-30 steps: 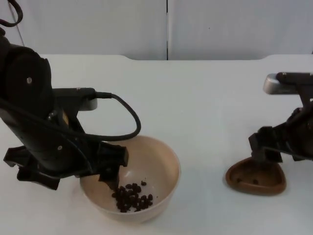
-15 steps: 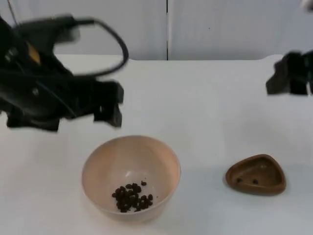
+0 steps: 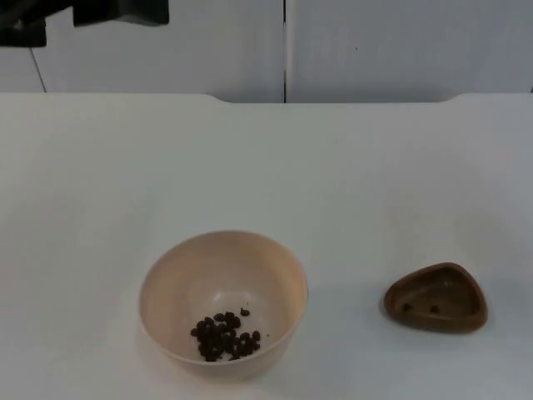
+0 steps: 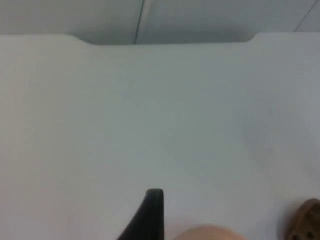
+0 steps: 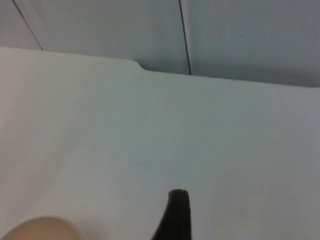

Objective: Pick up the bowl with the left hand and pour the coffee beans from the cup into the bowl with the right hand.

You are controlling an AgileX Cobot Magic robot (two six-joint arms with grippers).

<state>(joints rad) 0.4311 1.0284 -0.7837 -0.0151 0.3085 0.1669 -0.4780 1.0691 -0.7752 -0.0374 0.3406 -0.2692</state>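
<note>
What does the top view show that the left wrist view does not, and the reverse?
Top view's own: coffee beans lying in the bowl, and the inside of the brown cup. Left wrist view's own: no further object. Shared: the left end effector's fingertip, up over the table, the bowl, seen by the wrist as an edge, the cup, the white table and the grey partition wall.

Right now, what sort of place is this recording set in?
Probably a lab or test bench rather than a kitchen: a bare white table ending at a grey partition wall, with just a beige bowl of coffee beans and a brown cup.
</note>
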